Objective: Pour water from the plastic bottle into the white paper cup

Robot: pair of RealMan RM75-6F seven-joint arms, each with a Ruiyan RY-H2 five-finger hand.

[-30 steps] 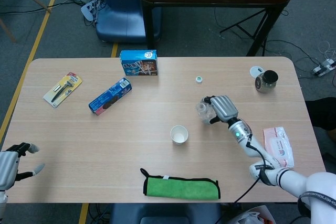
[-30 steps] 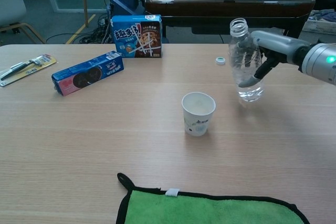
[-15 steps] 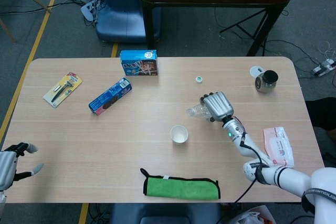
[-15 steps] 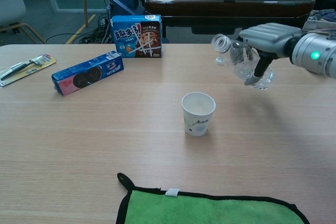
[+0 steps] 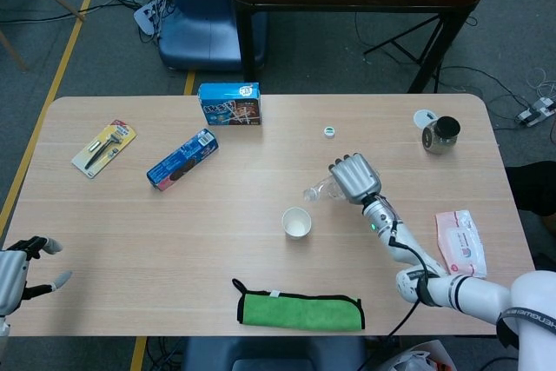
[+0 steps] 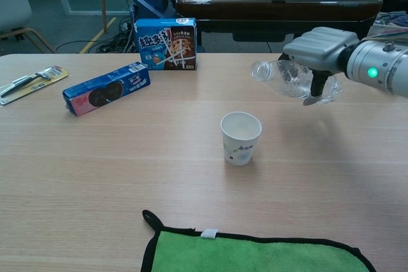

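The right hand grasps the plastic bottle in the upper right of the chest view, fingers wrapped over its clear body, with the bottle tipped nearly level and its uncapped mouth pointing toward the left of the frame. The mouth sits above and to the right of the white paper cup, which stands upright near the centre of the wooden table; the bottle is held clear of the cup. In the head view the same hand shows right of centre, with the bottle neck poking out toward the cup just below and left of it. The left hand hangs at the lower left edge of the head view, its fingers apart and holding nothing. A small white bottle cap lies on the table above the right hand. A green cloth with black trim spreads along the bottom of the chest view. A long blue biscuit box lies at the left, an upright blue box stands behind it, and a yellow carded razor rests at the far left. A jar sits at the upper right corner, and a pink wipes pack lies at the right edge.
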